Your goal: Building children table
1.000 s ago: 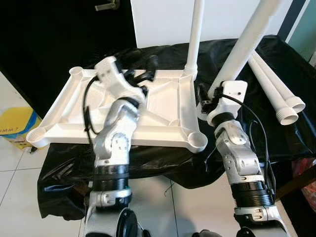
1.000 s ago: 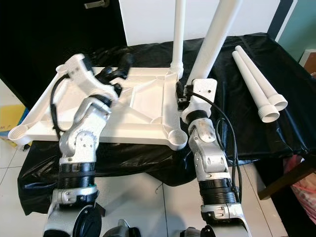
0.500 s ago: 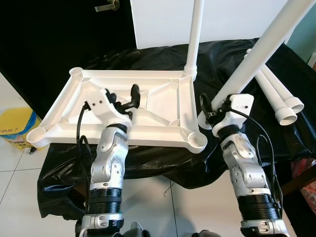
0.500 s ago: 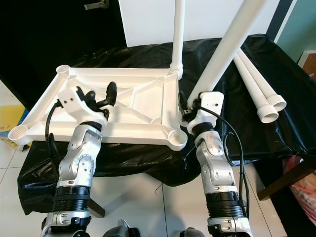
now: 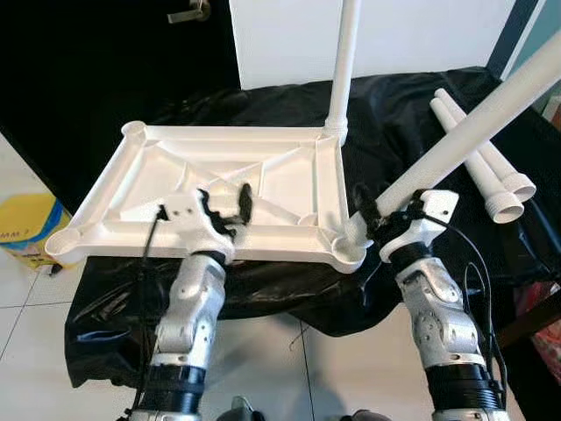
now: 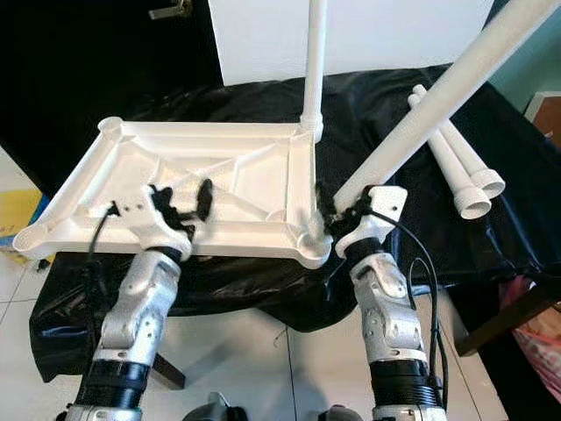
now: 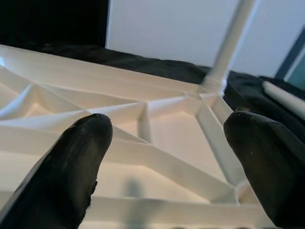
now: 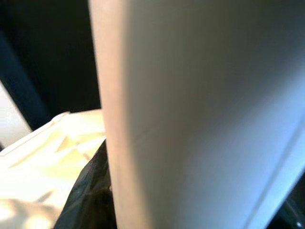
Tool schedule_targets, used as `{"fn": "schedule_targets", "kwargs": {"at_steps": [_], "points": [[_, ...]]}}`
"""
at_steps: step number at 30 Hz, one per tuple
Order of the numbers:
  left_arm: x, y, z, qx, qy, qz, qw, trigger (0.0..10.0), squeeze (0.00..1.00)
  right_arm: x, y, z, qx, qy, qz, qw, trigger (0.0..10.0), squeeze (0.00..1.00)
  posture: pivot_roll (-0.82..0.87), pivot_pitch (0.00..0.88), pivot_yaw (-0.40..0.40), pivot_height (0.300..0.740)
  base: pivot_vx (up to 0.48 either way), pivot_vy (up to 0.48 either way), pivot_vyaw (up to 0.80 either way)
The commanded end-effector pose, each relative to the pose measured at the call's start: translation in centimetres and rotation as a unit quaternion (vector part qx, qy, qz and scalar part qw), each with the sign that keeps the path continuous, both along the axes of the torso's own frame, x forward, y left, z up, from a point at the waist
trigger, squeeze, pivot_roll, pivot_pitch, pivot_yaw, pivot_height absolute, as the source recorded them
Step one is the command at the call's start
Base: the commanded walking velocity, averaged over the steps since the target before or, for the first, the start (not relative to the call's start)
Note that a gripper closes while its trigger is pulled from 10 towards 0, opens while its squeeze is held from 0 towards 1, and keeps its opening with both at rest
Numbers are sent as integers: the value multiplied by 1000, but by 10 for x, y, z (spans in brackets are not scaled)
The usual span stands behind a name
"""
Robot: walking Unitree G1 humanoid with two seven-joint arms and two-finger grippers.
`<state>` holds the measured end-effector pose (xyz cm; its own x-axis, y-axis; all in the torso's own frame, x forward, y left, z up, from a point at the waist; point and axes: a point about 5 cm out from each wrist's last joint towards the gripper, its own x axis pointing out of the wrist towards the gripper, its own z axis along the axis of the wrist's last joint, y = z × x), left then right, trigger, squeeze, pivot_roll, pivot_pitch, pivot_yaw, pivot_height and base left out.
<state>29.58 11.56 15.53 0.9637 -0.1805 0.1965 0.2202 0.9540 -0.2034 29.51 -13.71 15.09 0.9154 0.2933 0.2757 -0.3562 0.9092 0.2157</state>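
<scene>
Looking down from your head views, the white tabletop (image 5: 219,189) lies upside down, ribs up, on the black-draped surface (image 5: 412,123), toward its left edge. 1 leg (image 5: 344,61) stands upright in the tabletop's far right corner socket. 2 spare legs (image 5: 486,162) lie side by side near the surface's right edge.

Your right gripper (image 5: 372,215) is pinched on a 4th leg (image 5: 473,132), which slants up and to the right, its lower end at the near right corner socket (image 5: 349,250); you cannot tell whether it is seated. The right wrist view gives you that leg (image 8: 205,114) close up, blurred, with part of the tabletop and a gripper finger beside it.

Your left gripper (image 5: 230,203) hovers over the tabletop's near edge, fingers (image 7: 71,167) spread apart with nothing between them; the left wrist view adds the ribbing (image 7: 157,119) beyond.
</scene>
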Motion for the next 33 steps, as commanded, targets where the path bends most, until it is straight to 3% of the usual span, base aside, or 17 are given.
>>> {"fn": "schedule_targets", "kwargs": {"at_steps": [1, 4, 6, 9, 15, 26, 29, 33], "points": [[-15, -24, 1, 88, -67, -211, 971, 10000, 0, -1, 3, -7, -21, -1, 21, 1000, 10000, 0, -102, 24, 25, 740, 0, 0, 0], [-18, -28, -2, 109, -70, -225, 966, 10000, 0, -1, 4, -9, -28, -1, 29, 999, 10000, 0, -100, 26, 25, 740, 0, 0, 0], [-29, -38, -14, 154, -61, -280, 946, 10000, 0, 2, 7, -17, -71, 9, 36, 997, 10000, 0, -92, 30, 23, 740, 0, 0, 0], [-29, -38, -14, 154, -61, -280, 946, 10000, 0, 2, 7, -17, -71, 9, 36, 997, 10000, 0, -92, 30, 23, 740, 0, 0, 0], [-42, -46, -26, 199, -50, -329, 922, 10000, 0, 4, 10, -38, -117, 49, 25, 992, 10000, 0, -81, 29, 19, 740, 0, 0, 0], [-45, -49, -32, 217, -48, -344, 912, 10000, 0, 4, 20, -45, -153, 48, 28, 987, 10000, 0, -88, 26, 25, 740, 0, 0, 0], [-45, -48, -32, 218, -49, -364, 904, 10000, 0, 1, 25, -47, -186, 23, 39, 982, 10000, 0, -90, 21, 27, 740, 0, 0, 0], [-45, -47, -33, 220, -49, -368, 902, 10000, 0, -1, 25, -48, -198, 13, 43, 979, 10000, 0, -91, 20, 28, 740, 0, 0, 0]]}}
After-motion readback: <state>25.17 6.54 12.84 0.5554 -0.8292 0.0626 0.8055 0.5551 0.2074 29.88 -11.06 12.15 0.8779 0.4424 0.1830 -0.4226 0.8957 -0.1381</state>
